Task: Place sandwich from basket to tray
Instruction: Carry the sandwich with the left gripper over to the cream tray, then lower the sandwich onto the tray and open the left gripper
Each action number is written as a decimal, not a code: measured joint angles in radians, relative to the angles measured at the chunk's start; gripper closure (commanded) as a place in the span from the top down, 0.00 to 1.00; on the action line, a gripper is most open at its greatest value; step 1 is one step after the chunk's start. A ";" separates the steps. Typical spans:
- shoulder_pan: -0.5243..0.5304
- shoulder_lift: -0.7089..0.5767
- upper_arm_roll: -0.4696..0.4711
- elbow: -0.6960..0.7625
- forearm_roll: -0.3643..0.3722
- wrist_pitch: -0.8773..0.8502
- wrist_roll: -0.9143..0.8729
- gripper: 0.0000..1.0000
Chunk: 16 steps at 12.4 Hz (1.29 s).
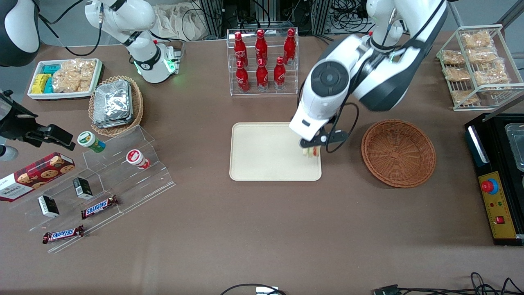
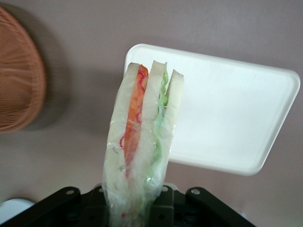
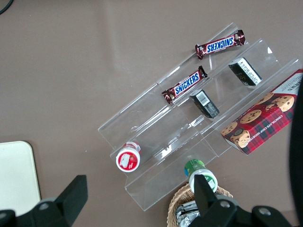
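My left gripper [image 1: 311, 150] is shut on the sandwich [image 1: 310, 152], a wrapped wedge of pale bread with red and green layers, and holds it just above the cream-beige tray [image 1: 262, 155], at the tray's edge nearest the basket. In the left wrist view the sandwich [image 2: 142, 142] hangs from the gripper [image 2: 137, 208] over the table, with the tray [image 2: 227, 118] under its tip. The reddish-brown wicker basket [image 1: 398, 152] lies empty beside the tray, toward the working arm's end; its rim also shows in the left wrist view [image 2: 19, 80].
A clear rack of red bottles [image 1: 262, 61] stands farther from the camera than the tray. A tan basket of foil packets [image 1: 115, 104], a white snack tray [image 1: 63, 78] and an acrylic stand [image 1: 102, 180] lie toward the parked arm's end. A black appliance [image 1: 497, 180] and a wire rack [image 1: 477, 67] are past the basket.
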State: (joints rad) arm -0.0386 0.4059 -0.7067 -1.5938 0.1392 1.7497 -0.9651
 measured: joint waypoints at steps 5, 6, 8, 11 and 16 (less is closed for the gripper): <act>0.001 0.202 -0.005 -0.181 0.286 0.289 -0.227 0.12; 0.000 0.255 -0.005 -0.182 0.345 0.317 -0.266 0.12; 0.000 0.325 -0.006 -0.179 0.393 0.358 -0.295 0.15; 0.000 0.336 -0.014 -0.165 0.396 0.361 -0.299 1.00; 0.013 0.302 -0.036 -0.140 0.391 0.278 -0.300 1.00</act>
State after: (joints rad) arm -0.0258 0.7076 -0.7430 -1.7341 0.5306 2.0278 -1.2650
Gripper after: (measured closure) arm 0.194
